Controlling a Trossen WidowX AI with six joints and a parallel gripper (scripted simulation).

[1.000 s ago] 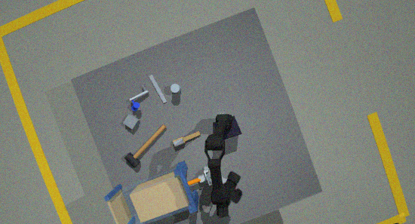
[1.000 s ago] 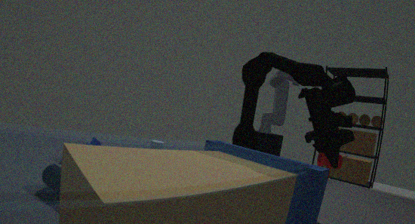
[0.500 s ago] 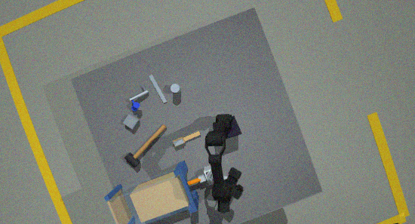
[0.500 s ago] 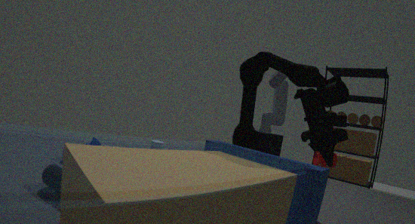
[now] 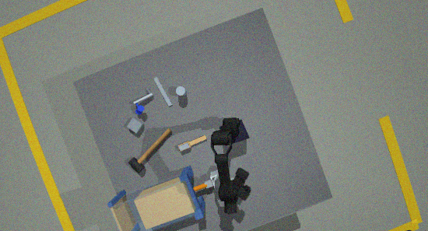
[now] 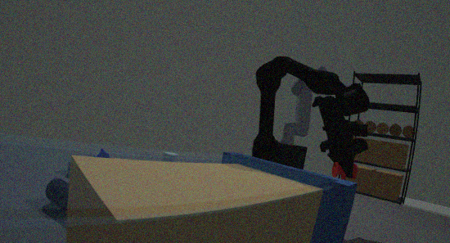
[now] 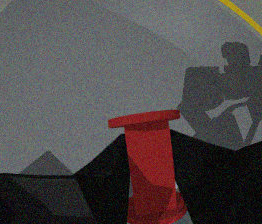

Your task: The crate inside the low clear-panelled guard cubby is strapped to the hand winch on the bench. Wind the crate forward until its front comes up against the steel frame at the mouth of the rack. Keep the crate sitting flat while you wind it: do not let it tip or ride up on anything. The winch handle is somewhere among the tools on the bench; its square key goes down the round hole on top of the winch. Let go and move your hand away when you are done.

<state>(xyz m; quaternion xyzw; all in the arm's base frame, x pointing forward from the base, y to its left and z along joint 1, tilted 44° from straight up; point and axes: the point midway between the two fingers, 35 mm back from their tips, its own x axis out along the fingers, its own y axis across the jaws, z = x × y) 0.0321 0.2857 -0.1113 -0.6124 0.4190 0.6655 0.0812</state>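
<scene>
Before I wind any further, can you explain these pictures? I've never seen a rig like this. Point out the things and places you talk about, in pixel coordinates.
The machine is one black robot arm (image 5: 222,170) (image 6: 267,108). The top picture looks down on the bench; the exterior one looks low across a tan crate (image 5: 165,204) (image 6: 184,182) toward the arm; the wrist one looks out past the gripper's fingers. On the bench lie a hammer (image 5: 156,145), a wooden-handled brush or scraper (image 5: 198,141), a flat bar (image 5: 163,92) and a grey cylinder (image 5: 180,91). The gripper (image 7: 144,137) is closed on a red flanged grip, probably the winch handle.
</scene>
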